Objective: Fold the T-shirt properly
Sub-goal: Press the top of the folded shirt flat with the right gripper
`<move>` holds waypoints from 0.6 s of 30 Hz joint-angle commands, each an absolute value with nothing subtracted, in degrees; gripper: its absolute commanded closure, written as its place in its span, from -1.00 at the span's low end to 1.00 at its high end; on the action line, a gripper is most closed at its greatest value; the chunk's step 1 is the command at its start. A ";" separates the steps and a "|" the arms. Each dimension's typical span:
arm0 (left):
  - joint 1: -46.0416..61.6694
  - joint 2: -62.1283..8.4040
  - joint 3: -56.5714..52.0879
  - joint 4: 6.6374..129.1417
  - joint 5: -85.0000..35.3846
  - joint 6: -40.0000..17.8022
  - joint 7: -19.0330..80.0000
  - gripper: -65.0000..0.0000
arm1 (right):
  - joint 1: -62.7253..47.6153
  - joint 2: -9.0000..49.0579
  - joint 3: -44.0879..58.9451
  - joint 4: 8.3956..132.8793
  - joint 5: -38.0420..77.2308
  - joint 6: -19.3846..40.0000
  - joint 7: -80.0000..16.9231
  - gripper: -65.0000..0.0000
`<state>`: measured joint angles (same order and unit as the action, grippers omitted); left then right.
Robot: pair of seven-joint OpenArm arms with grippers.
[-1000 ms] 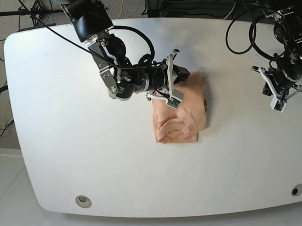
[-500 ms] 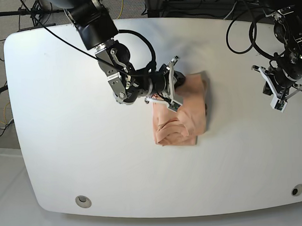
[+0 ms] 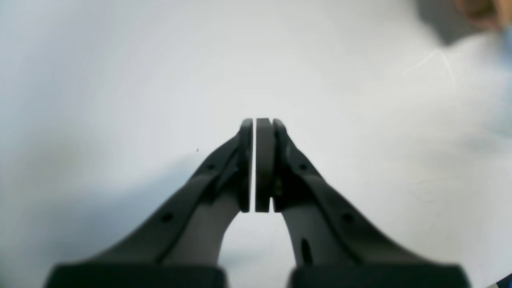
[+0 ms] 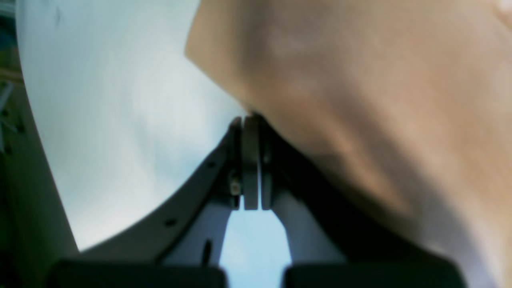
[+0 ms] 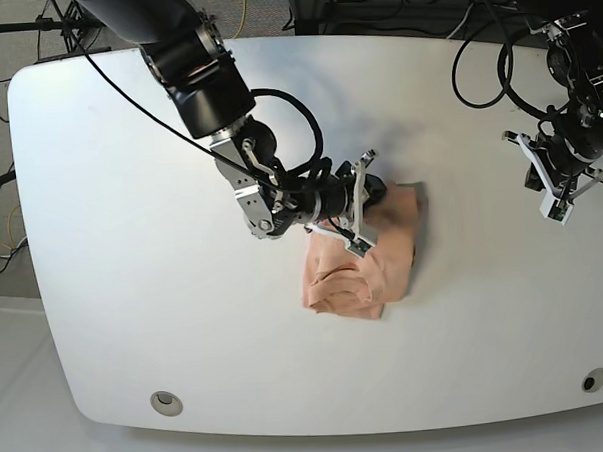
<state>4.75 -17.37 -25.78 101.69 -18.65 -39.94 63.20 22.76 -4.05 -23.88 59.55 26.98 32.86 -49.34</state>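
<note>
The peach T-shirt (image 5: 375, 261) lies folded in a rumpled bundle at the middle of the white table (image 5: 123, 254). My right gripper (image 5: 378, 195) lies low at the shirt's upper left edge. In the right wrist view the right gripper (image 4: 250, 120) is shut, and the T-shirt (image 4: 360, 80) lies against its tips and over its right finger; no cloth shows between the pads. My left gripper (image 5: 552, 189) hangs over bare table at the far right, well away from the shirt. In the left wrist view the left gripper (image 3: 255, 122) is shut and empty.
Black cables (image 5: 474, 58) loop over the table's back right edge. Two round grommets, one (image 5: 166, 401) at the front left and one (image 5: 592, 380) at the front right, sit in the table.
My right arm has swung lower and to the right, and the T-shirt has shifted and turned with it, its upper right corner now further right. The left arm has not moved.
</note>
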 commanded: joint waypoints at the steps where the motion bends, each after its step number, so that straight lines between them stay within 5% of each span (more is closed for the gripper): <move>1: 4.09 -18.24 -26.07 102.73 -19.21 -40.00 62.11 0.99 | 26.24 -4.88 -23.78 57.54 27.74 33.10 -46.02 1.00; 18: 4.09 -18.24 -26.15 102.64 -19.21 -40.00 62.11 0.99 | 31.25 -4.26 -23.52 52.26 27.74 33.01 -43.03 1.00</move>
<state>4.75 -17.39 -25.78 101.69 -18.68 -39.94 63.20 29.15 -4.86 -23.83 51.42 26.81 32.82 -44.27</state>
